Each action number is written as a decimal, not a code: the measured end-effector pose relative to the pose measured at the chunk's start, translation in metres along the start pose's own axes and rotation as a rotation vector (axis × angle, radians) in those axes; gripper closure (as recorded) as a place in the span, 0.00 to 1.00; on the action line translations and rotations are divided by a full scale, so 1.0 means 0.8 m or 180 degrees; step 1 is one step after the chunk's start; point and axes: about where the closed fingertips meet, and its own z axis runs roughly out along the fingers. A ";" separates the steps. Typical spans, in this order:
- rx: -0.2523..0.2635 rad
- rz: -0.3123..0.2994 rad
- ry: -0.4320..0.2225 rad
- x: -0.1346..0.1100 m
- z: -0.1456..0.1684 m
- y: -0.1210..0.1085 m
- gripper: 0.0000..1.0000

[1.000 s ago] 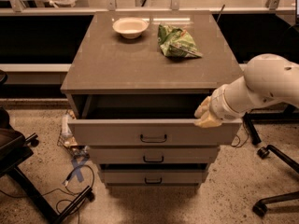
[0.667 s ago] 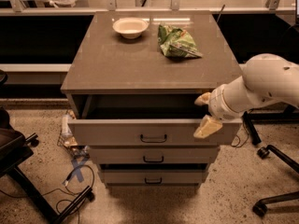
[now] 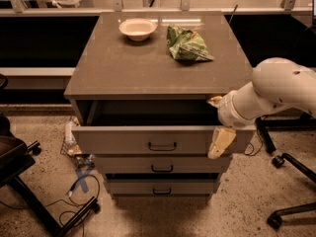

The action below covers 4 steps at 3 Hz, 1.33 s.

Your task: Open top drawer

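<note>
The top drawer [image 3: 123, 140] of the grey-brown cabinet stands pulled out, its dark inside showing under the cabinet top. Its small dark bar handle [image 3: 162, 146] sits at the centre of the flat front. My gripper [image 3: 217, 125] is at the drawer's right front corner. One cream finger [image 3: 220, 142] hangs down over the drawer front and the other [image 3: 215, 101] points up by the cabinet top's edge, so the fingers are spread apart and hold nothing. The white arm reaches in from the right.
Two shorter drawers [image 3: 160, 168] sit shut below. A white bowl [image 3: 138, 28] and a green crumpled bag [image 3: 186, 44] lie on the cabinet top [image 3: 113, 68]. Office chair bases stand at left [image 3: 29, 191] and right [image 3: 291, 181]. Cables and blue tape [image 3: 81, 179] lie on the floor.
The gripper's fingers have spread apart; the lower one has swung down over the drawer front. The drawer stays pulled out by the same amount.
</note>
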 end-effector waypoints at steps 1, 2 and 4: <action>-0.0195 -0.0021 -0.0061 -0.001 0.024 0.014 0.00; -0.0336 -0.0019 -0.0119 -0.002 0.042 0.024 0.00; -0.0429 0.0069 -0.0173 0.004 0.063 0.035 0.01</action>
